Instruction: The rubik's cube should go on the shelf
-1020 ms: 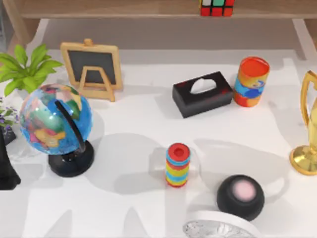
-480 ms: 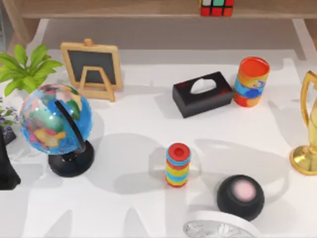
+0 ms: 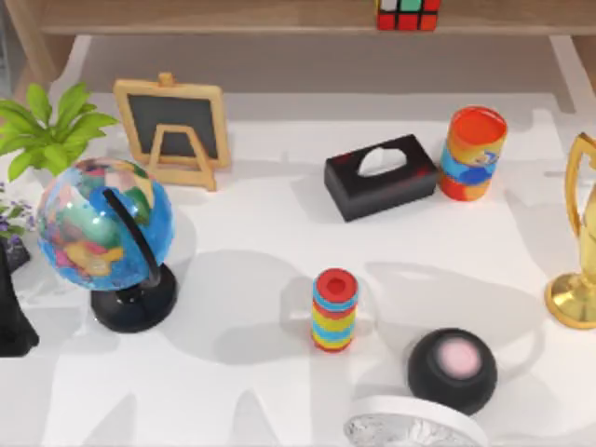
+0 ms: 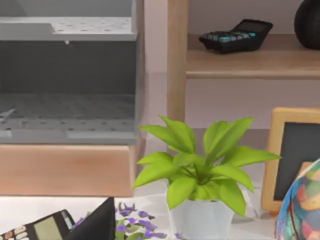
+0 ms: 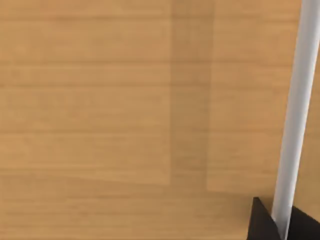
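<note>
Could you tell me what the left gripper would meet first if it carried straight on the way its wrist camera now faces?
Probably the leafy green plant in its white pot, which sits nearest ahead; the light-brown wooden shelf stands beyond it, though depth is unclear.

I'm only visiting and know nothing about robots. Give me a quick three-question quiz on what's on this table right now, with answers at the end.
1. True or false: the rubik's cube rests on the shelf.
2. Which sits nearest the black tissue box? A) globe B) striped cup C) gold trophy
3. Fill in: the leafy plant stands beside the wooden-framed ____.

Key: 1 true; 2 B; 3 chalkboard.
</note>
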You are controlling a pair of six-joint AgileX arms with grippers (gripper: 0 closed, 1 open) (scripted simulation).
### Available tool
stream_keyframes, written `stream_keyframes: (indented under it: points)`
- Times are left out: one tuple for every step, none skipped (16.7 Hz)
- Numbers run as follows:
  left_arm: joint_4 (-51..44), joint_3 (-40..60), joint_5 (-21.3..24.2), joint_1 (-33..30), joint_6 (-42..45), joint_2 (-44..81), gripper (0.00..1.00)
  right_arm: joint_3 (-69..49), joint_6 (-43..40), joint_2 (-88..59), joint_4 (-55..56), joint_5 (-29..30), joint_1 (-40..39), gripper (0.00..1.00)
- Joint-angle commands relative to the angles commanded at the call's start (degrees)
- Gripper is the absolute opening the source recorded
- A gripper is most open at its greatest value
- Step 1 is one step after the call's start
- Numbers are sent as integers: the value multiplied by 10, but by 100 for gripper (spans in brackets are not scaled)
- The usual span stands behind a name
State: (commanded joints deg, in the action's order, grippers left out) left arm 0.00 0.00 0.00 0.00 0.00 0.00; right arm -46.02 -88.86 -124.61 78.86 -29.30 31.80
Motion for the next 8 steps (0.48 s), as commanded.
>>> stream_keyframes:
  points:
    - [0, 0, 0, 0, 0, 0, 100, -22, 1, -8, -11, 7, -7, 0]
    - [0, 0, 0, 0, 0, 0, 100, -45, 2, -17, -24, 15, -14, 0]
    - [0, 0, 0, 0, 0, 0, 100, -66, 2, -26, -36, 22, -21, 0]
    - [0, 0, 0, 0, 0, 0, 100, -83, 2, -34, -48, 28, -27, 0]
    - [0, 0, 0, 0, 0, 0, 100, -94, 1, -39, -56, 32, -32, 0]
    - [0, 0, 0, 0, 0, 0, 100, -99, 0, -42, -61, 35, -35, 0]
    - [0, 0, 0, 0, 0, 0, 100, -99, 0, -42, -61, 35, -35, 0]
    - [0, 0, 0, 0, 0, 0, 100, -99, 0, -42, -61, 35, -35, 0]
